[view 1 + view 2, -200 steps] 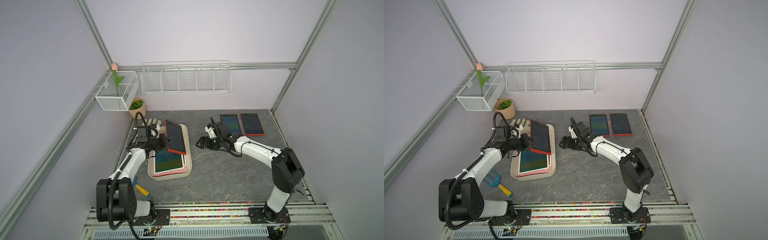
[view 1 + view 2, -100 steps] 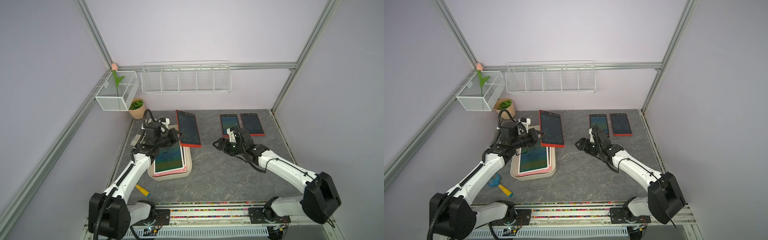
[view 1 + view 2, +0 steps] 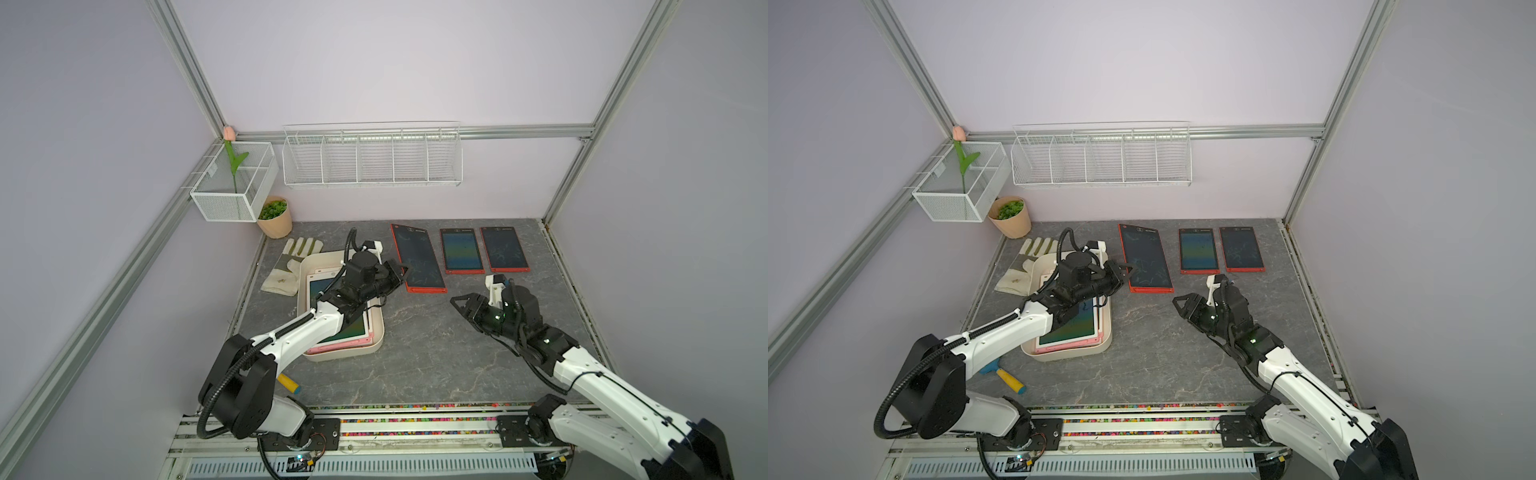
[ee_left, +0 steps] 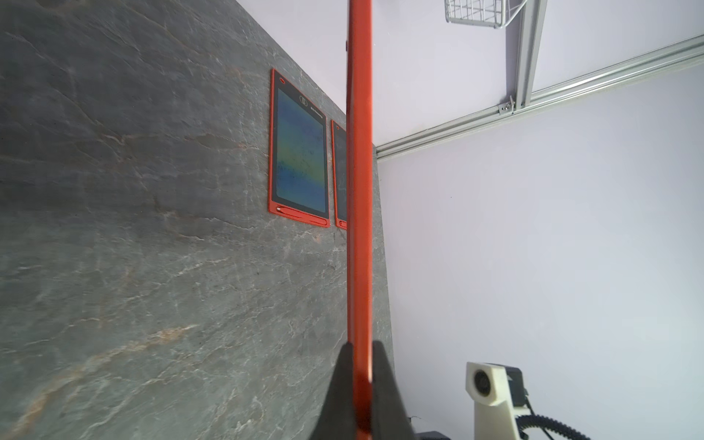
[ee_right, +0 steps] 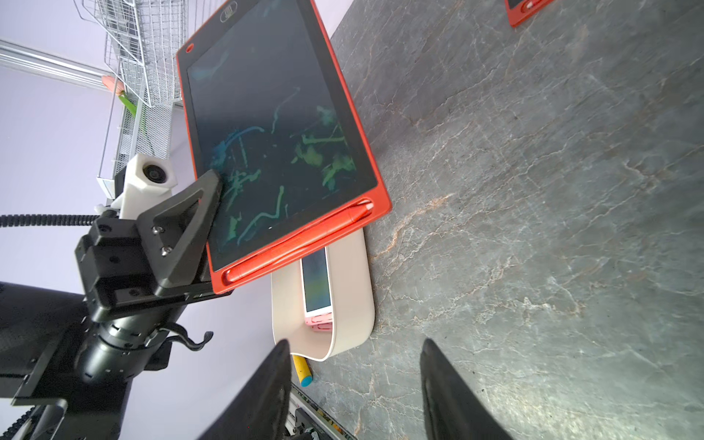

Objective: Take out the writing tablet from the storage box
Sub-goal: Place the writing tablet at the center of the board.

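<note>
Left wrist: tablet in left hand

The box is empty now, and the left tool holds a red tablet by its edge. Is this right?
Not quite. The box is not empty: in both top views a white tablet on a pink one lies in it. The left tool does hold a red tablet by its edge.

Even, diffuse brightness, soft shadows, perhaps slight wrist-view edge blur.
</note>
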`<state>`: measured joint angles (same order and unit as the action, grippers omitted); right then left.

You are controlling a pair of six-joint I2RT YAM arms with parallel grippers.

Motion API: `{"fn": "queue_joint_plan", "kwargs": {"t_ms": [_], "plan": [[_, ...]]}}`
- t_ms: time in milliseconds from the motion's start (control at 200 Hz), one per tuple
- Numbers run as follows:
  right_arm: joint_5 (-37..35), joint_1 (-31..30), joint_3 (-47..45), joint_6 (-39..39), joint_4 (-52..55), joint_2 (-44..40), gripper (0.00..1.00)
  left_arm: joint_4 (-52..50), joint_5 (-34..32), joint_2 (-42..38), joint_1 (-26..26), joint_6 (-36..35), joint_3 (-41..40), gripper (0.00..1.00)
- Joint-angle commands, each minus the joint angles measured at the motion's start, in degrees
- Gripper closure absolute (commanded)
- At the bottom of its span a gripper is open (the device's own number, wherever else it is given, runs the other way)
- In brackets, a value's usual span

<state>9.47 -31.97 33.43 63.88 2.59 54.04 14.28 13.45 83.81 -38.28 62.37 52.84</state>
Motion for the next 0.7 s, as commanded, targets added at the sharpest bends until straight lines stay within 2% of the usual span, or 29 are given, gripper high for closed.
{"fn": "queue_joint_plan", "kwargs": {"t_ms": [0,265,430,695], "plan": [[2.4,0.1,-2.2,6.3,-6.8,0.6,0.47,6.8,-4.0,0.4,-2.1,4.2,3.2,1.00],[0.6,0.1,-1.7,6.2,-7.7,-0.4,0.46,9.9,-5.5,-0.2,-2.7,7.9,0.5,1.00],[1.7,0.1,-2.7,8.2,-16.4,2.6,0.49,10.3,-5.5,-0.9,-2.7,8.6,-0.4,1.00],[2.2,0.1,-0.6,8.1,-19.7,5.6,0.51,12.6,-5.6,-1.5,-2.7,10.5,-2.8,1.00]]}}
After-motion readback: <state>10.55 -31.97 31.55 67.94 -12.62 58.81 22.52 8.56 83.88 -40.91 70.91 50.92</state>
